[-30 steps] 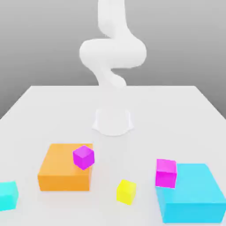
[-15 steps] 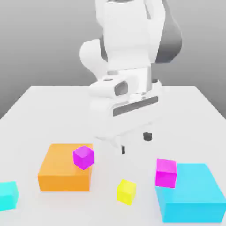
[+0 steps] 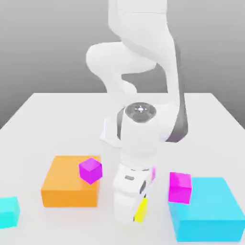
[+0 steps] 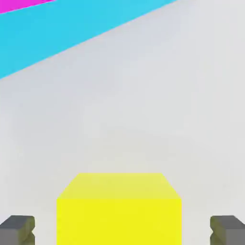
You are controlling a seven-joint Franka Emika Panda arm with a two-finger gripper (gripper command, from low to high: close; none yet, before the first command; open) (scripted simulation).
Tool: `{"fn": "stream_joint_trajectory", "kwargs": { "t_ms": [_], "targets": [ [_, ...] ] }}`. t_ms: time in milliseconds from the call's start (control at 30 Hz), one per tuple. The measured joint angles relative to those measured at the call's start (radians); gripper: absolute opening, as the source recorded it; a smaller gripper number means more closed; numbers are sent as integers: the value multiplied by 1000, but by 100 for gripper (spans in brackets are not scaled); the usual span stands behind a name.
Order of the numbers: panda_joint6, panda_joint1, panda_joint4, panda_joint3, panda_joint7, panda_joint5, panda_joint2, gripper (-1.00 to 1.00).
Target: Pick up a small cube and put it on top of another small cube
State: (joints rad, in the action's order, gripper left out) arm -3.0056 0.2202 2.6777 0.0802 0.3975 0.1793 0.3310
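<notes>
The small yellow cube [image 3: 141, 211] rests on the white table [image 3: 48, 124] near the front, between the orange block and the big cyan block. My white hand has come down right over it and hides most of it in the exterior view. In the hand view the yellow cube [image 4: 119, 210] sits between the two dark fingertips [image 4: 16, 229], with a bare gap of table on each side. My gripper [image 4: 119, 233] stands open around the cube without touching it.
A magenta cube [image 3: 90, 170] sits on the orange block [image 3: 67, 186]. Another magenta cube [image 3: 180, 187] rests at the corner of the large cyan block [image 3: 210, 210]. A small cyan cube [image 3: 8, 212] lies at the exterior view's far left.
The arm swung into view and lowered the hand from above the table down over the yellow cube. None of the cubes or blocks has moved.
</notes>
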Motion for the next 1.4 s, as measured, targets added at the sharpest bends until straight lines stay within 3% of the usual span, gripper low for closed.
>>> {"fn": "stream_joint_trajectory", "kwargs": {
  "t_ms": [133, 333, 867, 1000, 1100, 1300, 1400],
  "targets": [
    [-2, -4, -1, -4, 0, 0, 3, -100],
    [151, 48, 40, 72, -80, -106, -190, -100],
    [828, 148, 56, -64, -183, 23, -226, -100],
    [933, 197, 4, -93, -156, -25, -324, -100],
    [898, 196, -40, -86, -111, -85, -404, -100],
    [645, 156, -92, -56, -19, -173, -495, -100],
    [521, 149, -81, -54, -1, -175, -432, -100]
  ]
}}
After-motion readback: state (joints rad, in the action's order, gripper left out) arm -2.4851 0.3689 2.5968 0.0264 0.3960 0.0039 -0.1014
